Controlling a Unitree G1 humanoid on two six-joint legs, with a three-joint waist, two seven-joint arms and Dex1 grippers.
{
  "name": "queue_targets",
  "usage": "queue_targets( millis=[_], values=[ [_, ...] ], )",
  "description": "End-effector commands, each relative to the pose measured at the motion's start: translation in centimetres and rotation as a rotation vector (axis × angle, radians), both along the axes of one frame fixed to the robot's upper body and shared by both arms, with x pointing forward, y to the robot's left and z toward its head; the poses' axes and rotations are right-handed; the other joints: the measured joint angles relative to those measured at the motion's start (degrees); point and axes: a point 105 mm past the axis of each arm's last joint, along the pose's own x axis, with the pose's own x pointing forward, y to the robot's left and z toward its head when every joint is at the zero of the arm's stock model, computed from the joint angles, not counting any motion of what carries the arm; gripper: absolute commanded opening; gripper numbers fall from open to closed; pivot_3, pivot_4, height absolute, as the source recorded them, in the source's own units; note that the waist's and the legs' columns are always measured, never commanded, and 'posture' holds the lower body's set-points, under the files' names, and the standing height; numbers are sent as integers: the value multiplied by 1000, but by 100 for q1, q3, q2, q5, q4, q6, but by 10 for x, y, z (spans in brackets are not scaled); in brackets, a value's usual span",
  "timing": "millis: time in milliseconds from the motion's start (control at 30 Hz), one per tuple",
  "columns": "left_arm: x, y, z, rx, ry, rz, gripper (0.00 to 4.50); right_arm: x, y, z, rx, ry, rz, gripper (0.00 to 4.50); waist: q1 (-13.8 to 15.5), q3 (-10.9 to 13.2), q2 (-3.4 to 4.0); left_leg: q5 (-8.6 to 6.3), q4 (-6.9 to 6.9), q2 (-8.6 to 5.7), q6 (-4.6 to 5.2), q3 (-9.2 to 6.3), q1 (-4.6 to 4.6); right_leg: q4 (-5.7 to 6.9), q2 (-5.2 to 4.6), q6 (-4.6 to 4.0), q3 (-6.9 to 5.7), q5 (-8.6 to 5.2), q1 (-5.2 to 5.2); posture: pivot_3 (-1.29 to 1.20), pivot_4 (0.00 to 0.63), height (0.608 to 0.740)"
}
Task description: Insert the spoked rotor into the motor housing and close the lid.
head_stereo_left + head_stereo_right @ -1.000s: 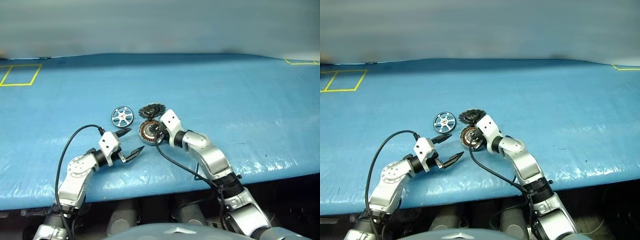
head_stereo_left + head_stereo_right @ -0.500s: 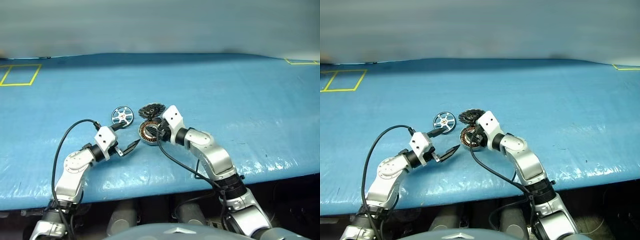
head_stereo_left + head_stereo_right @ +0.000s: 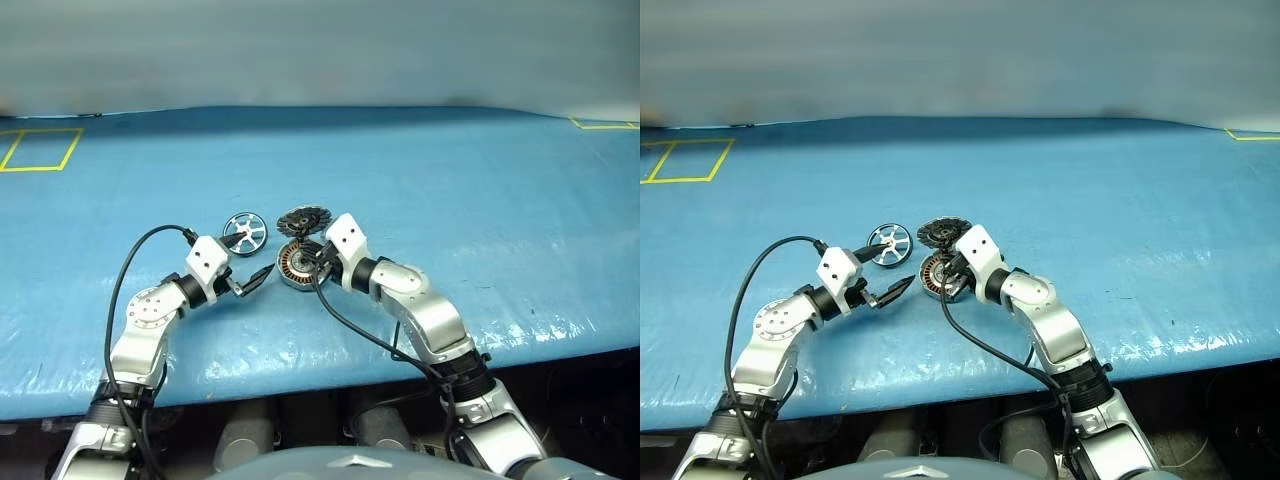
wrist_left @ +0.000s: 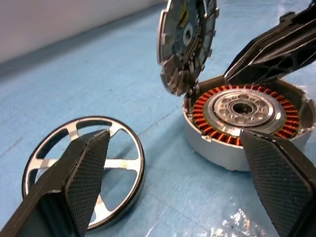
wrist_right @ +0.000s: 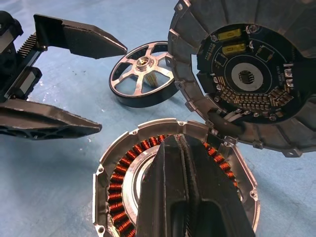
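Found the spoked rotor (image 3: 244, 231) lying flat on the blue table cover (image 3: 450, 180), just beside the motor housing (image 3: 295, 264) but apart from it, not yet inserted. Noted the housing open, with copper windings exposed and the lid (image 3: 303, 219) standing up from the far edge, circuit face turned towards the robot. Took that as deliberate, to keep the cavity free for the rotor.

Saw the right gripper (image 5: 175, 148) pressed together, pinching nothing, laid over the housing's near rim and windings. Judged it a steadying press against sliding; could not confirm actual contact.

Saw the left gripper (image 3: 252, 258) spread wide and empty, aimed at the rotor, one finger (image 4: 86, 173) close before its rim and the other nearer the housing. Read this as lining up to close across the thin rim. Expected the shiny rim to slip unless caught squarely.
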Motion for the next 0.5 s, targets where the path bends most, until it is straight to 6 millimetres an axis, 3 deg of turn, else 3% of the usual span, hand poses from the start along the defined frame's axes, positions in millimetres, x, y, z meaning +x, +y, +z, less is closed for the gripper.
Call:
queue_targets(
  millis=[33,267,467,500],
  values=[
    [12,9,13,18,-24,31,4500,0,2,15,27,-68,-4,13,-6,0,0,0,0,0,0,0,0,0,1,1,0,0,0,0,150,740],
    [28,18,26,95,-15,21,4500,-1,1,16,43,-81,-35,13,-8,1,-1,13,-4,0,-22,1,0,-1,3,22,2,13,-1,0,150,740],
    [40,28,30,214,19,-33,2532,0,2,17,62,-87,-55,0,-8,1,-2,16,-8,0,-27,2,1,-1,5,21,3,12,-2,0,150,740],
    [42,29,32,243,18,-43,2532,0,3,17,65,-89,-60,0,-10,1,-2,17,-8,0,-28,2,0,-1,7,21,3,12,-2,0,150,740]
  ],
)
